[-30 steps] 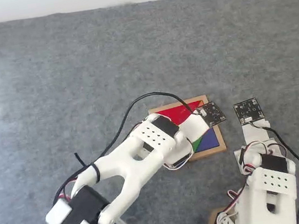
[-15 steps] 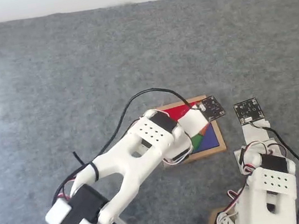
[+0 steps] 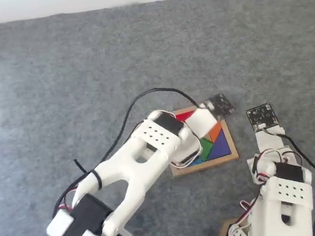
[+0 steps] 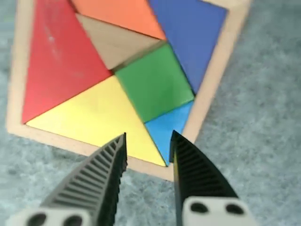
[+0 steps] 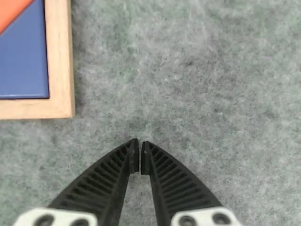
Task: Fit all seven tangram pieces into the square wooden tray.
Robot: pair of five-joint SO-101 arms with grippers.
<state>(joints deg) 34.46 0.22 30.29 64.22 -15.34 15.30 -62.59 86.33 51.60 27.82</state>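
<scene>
The square wooden tray [image 4: 210, 80] lies under my left gripper [image 4: 149, 136], which hovers open over its edge, above where the yellow triangle [image 4: 99, 117] meets the light blue triangle [image 4: 167, 129]. Nothing is between the fingers. A red triangle [image 4: 56, 61], an orange parallelogram [image 4: 122, 14], a dark blue piece [image 4: 193, 33] and a green square [image 4: 155, 82] also lie flat inside. Among them is a tan triangle [image 4: 115, 44]; piece or bare floor, I cannot tell. My right gripper [image 5: 140, 143] is shut over the carpet, just off the tray's corner [image 5: 59, 56].
In the high view the left arm [image 3: 156, 147] covers much of the tray [image 3: 211, 163], and the right arm [image 3: 279, 189] stands at the lower right. Grey carpet [image 3: 81, 76] spreads open to the left and far side.
The left arm has moved slightly away from its base, uncovering more of the tray's orange, green and blue pieces. The right arm has not moved.
</scene>
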